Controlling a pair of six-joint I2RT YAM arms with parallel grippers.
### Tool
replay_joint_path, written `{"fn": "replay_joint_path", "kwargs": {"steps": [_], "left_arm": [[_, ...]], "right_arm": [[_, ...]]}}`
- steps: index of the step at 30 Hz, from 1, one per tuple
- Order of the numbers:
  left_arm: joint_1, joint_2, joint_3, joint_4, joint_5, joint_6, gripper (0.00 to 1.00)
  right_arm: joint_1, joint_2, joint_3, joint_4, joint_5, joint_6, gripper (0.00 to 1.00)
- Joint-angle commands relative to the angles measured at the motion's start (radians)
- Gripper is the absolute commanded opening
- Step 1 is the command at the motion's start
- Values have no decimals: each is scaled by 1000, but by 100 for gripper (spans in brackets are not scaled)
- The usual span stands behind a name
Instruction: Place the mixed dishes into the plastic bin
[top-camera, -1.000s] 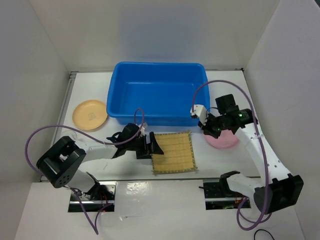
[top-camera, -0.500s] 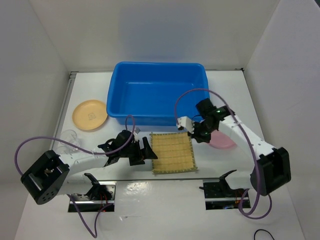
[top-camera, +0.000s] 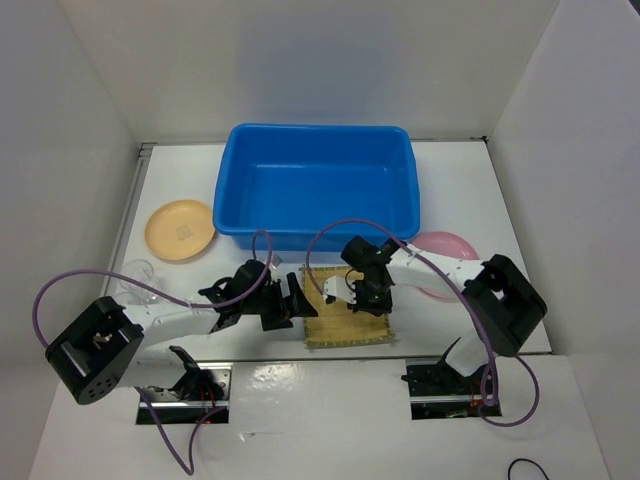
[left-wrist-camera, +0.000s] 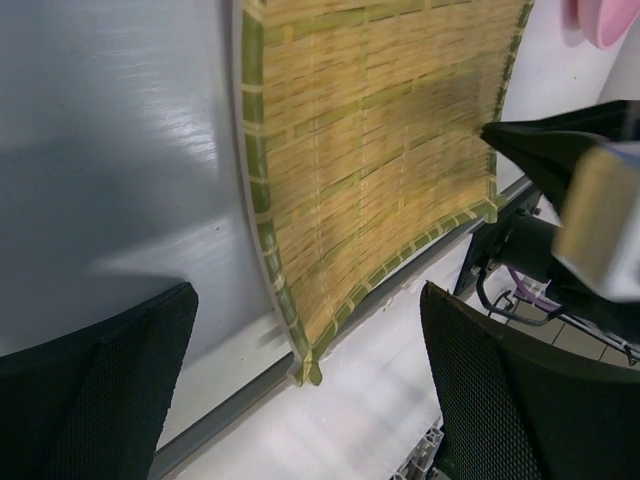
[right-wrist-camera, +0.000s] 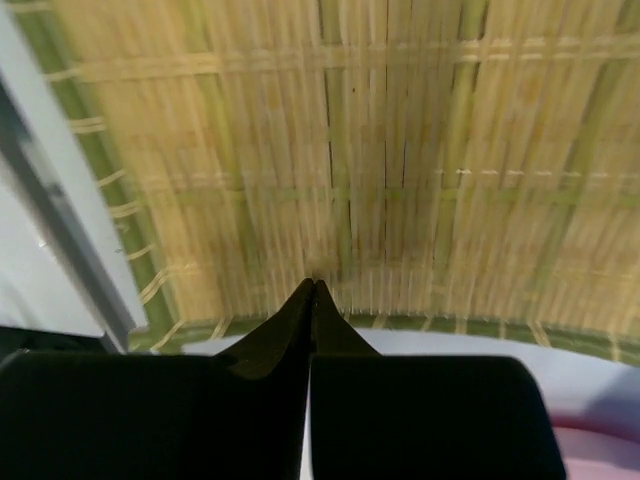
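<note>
Right gripper (right-wrist-camera: 312, 292) clenched over bamboo mat (right-wrist-camera: 400, 150), left gripper (left-wrist-camera: 307, 290) released — plastic bin (top-camera: 320, 190) only in top view.

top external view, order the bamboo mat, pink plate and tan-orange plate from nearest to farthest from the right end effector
1. woven bamboo mat, directly below the right end effector
2. pink plate, off to the right
3. tan-orange plate, far left side

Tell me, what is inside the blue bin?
Only the bin's bare blue floor shows, and nothing lies in it. A thin strip of floor just behind its near wall is hidden from this angle.
</note>
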Motion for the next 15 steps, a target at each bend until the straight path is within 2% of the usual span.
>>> {"fn": "replay_joint_path", "kwargs": {"steps": [1, 7, 15], "left_arm": [[-4, 47, 10, 26, -17, 0, 99], [-4, 127, 19, 90, 3, 0, 99], [-4, 248, -1, 286, 75, 0, 99]], "right_arm": [[5, 37, -33, 99, 58, 41, 0], [5, 77, -42, 182, 122, 119, 0], [5, 125, -39, 208, 92, 142, 0]]}}
